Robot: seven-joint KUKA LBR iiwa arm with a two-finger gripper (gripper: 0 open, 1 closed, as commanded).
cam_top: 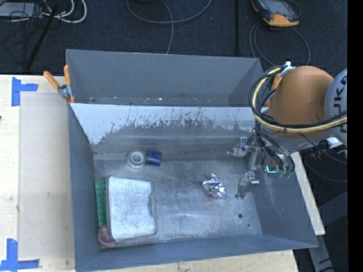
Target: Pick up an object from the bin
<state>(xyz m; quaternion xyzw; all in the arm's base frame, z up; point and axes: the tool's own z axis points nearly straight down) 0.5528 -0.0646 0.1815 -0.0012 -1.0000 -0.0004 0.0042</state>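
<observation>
The claw (244, 169) hangs low inside the grey bin (170, 84) with its two fingers spread wide and nothing between them, a crumpled silver foil scrap (214, 186) lying just left of its nearer finger, while a tape roll (135, 158), a small blue piece (153, 157) and a white pad (131, 207) sit well off to its left

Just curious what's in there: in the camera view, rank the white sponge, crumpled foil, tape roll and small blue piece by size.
1. white sponge
2. crumpled foil and tape roll, about alike
3. small blue piece
</observation>
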